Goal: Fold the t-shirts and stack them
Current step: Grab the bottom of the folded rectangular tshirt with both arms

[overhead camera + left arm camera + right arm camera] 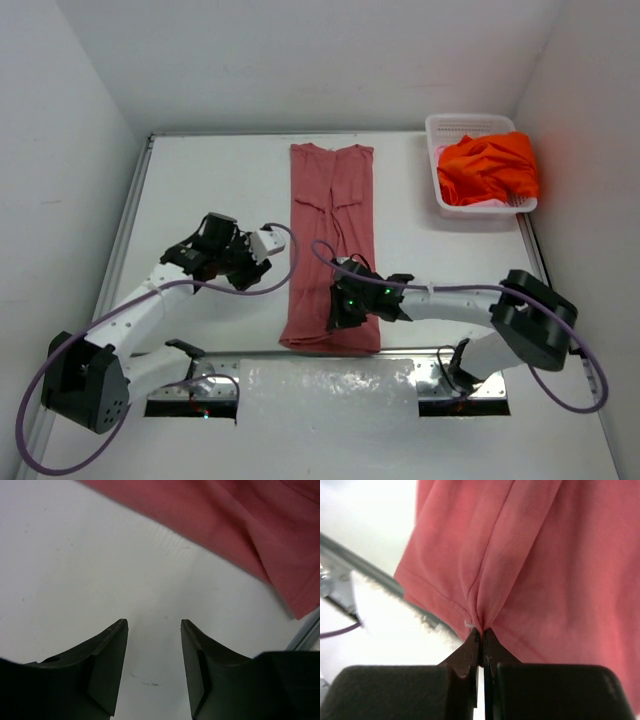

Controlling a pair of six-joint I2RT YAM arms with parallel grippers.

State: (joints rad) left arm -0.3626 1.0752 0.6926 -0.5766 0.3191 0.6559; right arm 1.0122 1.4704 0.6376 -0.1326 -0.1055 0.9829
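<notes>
fold step: right gripper clenched on hem of rose-red t-shirt, lower centre; left gripper part open, empty, moving; next, probably carry hem toward collar.

Rose-red shirt runs off the top and right edges in both wrist views. Right gripper — the pinched fold vanishes between its pressed-together fingers. Orange shirt hides the basket floor — pale cloth beneath it is too small to identify.
</notes>
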